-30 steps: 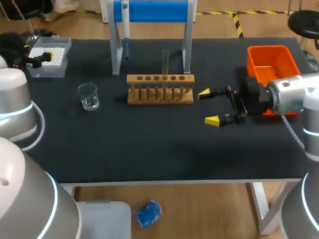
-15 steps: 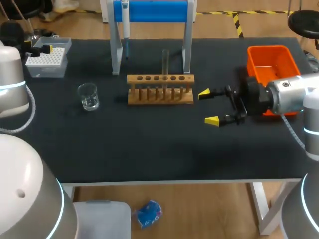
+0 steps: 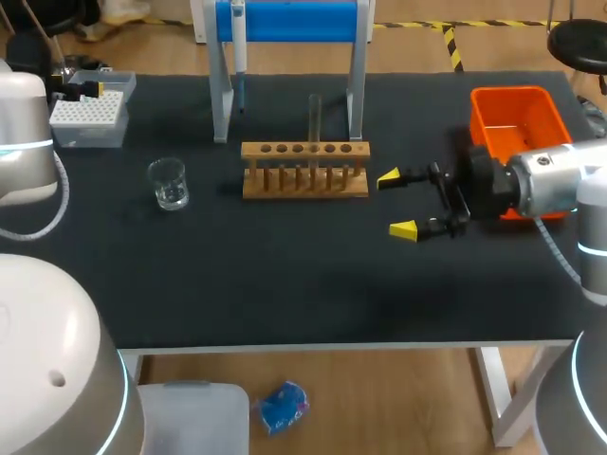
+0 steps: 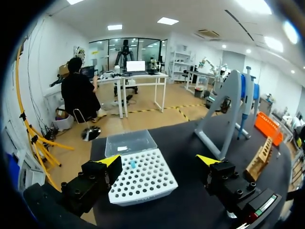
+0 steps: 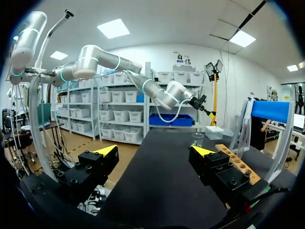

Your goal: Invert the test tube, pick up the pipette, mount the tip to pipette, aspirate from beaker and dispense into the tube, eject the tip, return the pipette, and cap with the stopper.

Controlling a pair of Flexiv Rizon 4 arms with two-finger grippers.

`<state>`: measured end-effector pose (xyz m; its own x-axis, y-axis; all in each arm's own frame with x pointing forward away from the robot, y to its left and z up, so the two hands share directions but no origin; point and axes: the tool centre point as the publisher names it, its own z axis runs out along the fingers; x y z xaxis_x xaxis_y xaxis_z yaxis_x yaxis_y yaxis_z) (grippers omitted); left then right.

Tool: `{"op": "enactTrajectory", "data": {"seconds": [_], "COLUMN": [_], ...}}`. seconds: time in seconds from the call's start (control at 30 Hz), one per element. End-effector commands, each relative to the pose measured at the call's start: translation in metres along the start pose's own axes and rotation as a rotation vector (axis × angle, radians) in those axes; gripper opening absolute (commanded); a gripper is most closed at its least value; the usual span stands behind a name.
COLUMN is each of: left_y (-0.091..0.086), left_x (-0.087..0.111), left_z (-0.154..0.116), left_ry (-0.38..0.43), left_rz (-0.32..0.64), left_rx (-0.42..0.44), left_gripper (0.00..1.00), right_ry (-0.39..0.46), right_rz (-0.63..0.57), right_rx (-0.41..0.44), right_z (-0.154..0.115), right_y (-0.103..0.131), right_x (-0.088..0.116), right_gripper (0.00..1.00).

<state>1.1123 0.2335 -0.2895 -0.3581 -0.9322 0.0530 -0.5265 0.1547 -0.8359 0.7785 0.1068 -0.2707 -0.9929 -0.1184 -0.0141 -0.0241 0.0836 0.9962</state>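
Head view: left end effector (image 3: 85,92) apparently above tip box (image 3: 90,123), by table (image 3: 285,284) edge.

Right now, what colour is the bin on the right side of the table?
The bin is bright orange, and it shows best in the head view.

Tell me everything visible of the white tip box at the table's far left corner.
The tip box is a white, plastic-looking block whose top is a grid of round holes; one hole shows a small blue piece. A clear lid lies open on its far side. The box sits flat on the black table. It lies ahead of the left pincer, framed between the open fingers, with no contact visible.
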Motion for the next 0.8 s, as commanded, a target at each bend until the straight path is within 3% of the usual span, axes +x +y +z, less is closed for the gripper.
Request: {"op": "enactTrajectory", "data": {"seconds": [0.03, 0.23, 0.27, 0.33, 0.4, 0.47, 0.5, 0.53, 0.8], "left_y": [0.002, 0.011, 0.012, 0.015, 0.017, 0.020, 0.022, 0.023, 0.030], "left_x": [0.006, 0.003, 0.003, 0.001, -0.001, -0.004, -0.006, -0.008, -0.022], "left_z": [0.007, 0.014, 0.015, 0.019, 0.023, 0.027, 0.030, 0.032, 0.049], "left_ry": [-0.038, -0.008, -0.006, -0.003, 0.003, 0.002, 0.004, 0.003, 0.005], "left_rz": [-0.002, 0.033, 0.036, 0.046, 0.045, 0.044, 0.045, 0.043, 0.059], "left_rx": [0.029, 0.036, 0.035, 0.029, 0.023, 0.020, 0.015, 0.013, -0.006], "left_gripper": [1.00, 1.00, 0.89, 0.89, 0.80, 0.65, 0.52, 0.50, 0.47], "right_ry": [0.000, 0.000, 0.000, 0.000, 0.000, 0.000, 0.000, 0.000, 0.000], "right_rz": [0.000, 0.000, 0.000, 0.000, 0.000, 0.000, 0.000, 0.000, 0.000], "right_rx": [0.000, 0.000, 0.000, 0.000, 0.000, 0.000, 0.000, 0.000, 0.000], "right_z": [0.000, 0.000, 0.000, 0.000, 0.000, 0.000, 0.000, 0.000, 0.000], "right_y": [0.000, 0.000, 0.000, 0.000, 0.000, 0.000, 0.000, 0.000, 0.000], "right_x": [0.000, 0.000, 0.000, 0.000, 0.000, 0.000, 0.000, 0.000, 0.000], "right_gripper": [1.00, 1.00, 1.00, 1.00, 1.00, 1.00, 1.00, 1.00, 1.00]}}
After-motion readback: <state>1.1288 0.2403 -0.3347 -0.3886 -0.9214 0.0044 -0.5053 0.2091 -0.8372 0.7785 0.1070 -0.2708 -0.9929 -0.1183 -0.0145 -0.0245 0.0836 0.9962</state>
